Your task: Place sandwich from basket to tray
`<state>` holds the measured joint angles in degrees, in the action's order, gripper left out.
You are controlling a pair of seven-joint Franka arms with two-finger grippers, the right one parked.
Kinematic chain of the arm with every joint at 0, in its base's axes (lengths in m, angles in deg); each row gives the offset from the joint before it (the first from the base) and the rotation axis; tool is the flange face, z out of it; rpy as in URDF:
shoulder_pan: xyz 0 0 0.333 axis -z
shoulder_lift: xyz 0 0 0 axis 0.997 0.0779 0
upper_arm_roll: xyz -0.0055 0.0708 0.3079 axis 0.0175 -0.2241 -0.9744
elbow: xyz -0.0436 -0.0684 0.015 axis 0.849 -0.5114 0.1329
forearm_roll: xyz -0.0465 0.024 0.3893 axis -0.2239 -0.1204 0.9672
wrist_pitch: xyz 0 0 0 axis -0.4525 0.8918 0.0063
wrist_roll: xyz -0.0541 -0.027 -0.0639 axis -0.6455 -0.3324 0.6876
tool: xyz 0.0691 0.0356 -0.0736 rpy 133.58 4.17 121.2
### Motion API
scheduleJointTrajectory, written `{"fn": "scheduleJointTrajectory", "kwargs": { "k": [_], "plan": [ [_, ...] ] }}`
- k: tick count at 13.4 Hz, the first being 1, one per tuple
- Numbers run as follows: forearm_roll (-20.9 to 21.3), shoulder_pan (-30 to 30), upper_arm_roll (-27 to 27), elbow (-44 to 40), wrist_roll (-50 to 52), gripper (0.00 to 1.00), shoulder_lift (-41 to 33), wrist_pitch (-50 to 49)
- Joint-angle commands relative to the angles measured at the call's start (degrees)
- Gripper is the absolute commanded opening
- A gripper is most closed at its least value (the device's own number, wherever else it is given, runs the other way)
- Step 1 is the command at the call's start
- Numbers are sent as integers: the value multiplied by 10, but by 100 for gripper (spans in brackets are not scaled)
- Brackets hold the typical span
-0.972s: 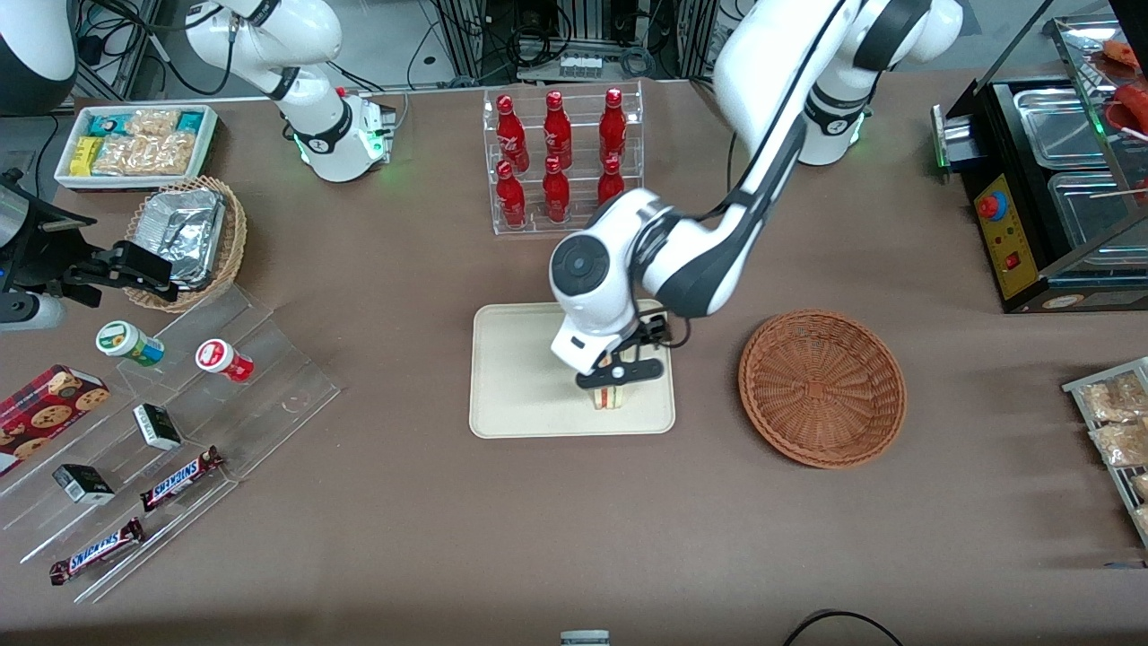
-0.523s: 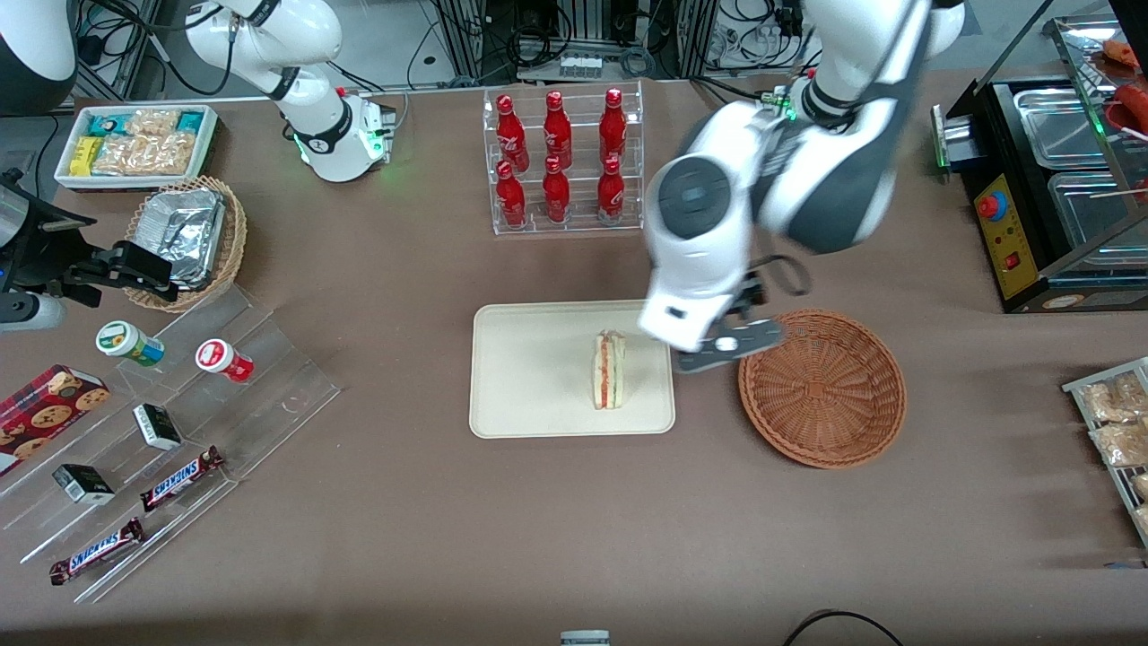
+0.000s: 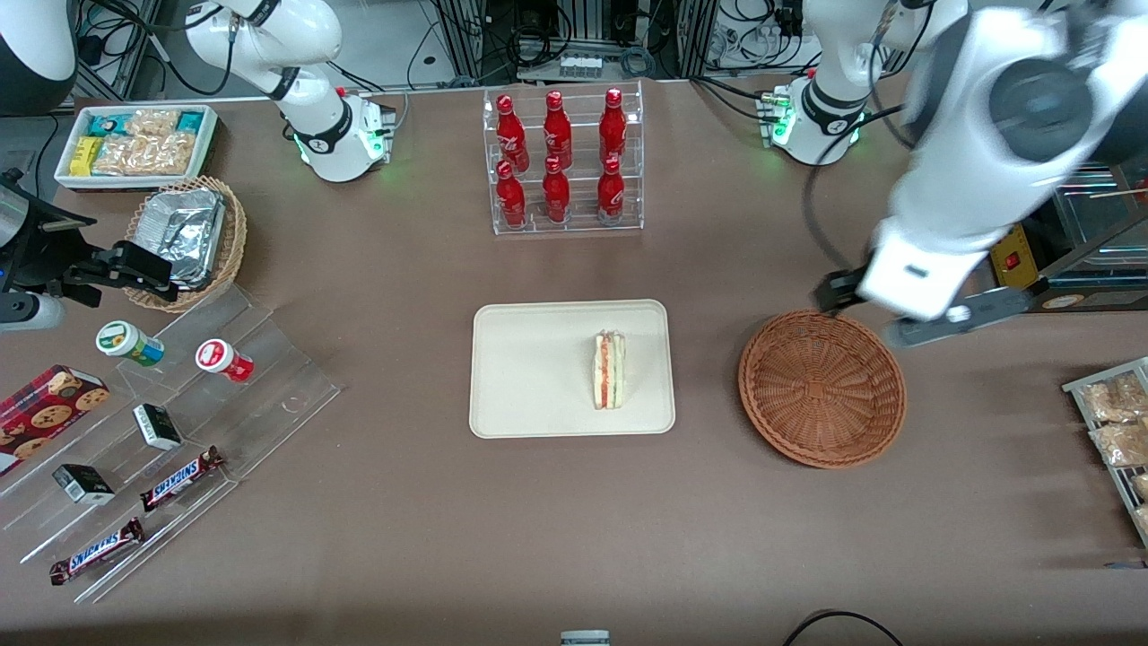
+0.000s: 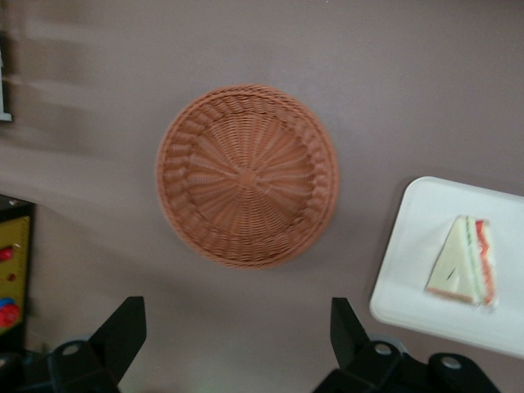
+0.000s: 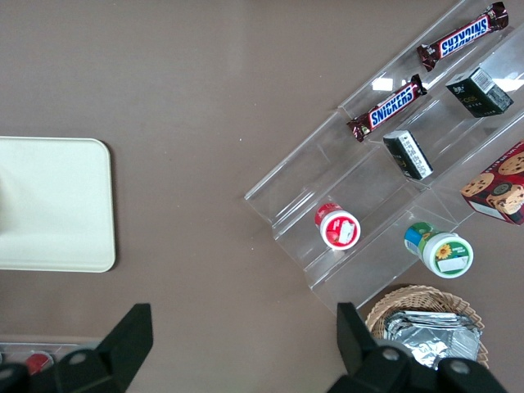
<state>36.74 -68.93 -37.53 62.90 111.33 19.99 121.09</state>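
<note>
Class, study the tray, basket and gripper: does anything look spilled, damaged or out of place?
Nothing stands out. The sandwich sits intact on the tray, the basket lies empty and upright beside it, and the open gripper hangs above the basket's rim.

The gripper (image 3: 933, 314), glossy white plastic with matt black fingers (image 4: 123, 332) spread apart, hangs above the rough woven wicker basket (image 3: 821, 388), near the smooth matt tray (image 3: 529, 359), over the matt brown bench (image 3: 574, 520).
</note>
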Motion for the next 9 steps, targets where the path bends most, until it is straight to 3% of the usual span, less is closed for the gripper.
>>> {"fn": "scheduleJointTrajectory", "kwargs": {
  "k": [1,4,9],
  "plan": [
    [-26,-59,8,71,-90,99,-71,1],
    [-27,-101,8,138,-155,99,-123,17],
    [-28,-102,-11,203,-213,99,-167,54]
  ]
}}
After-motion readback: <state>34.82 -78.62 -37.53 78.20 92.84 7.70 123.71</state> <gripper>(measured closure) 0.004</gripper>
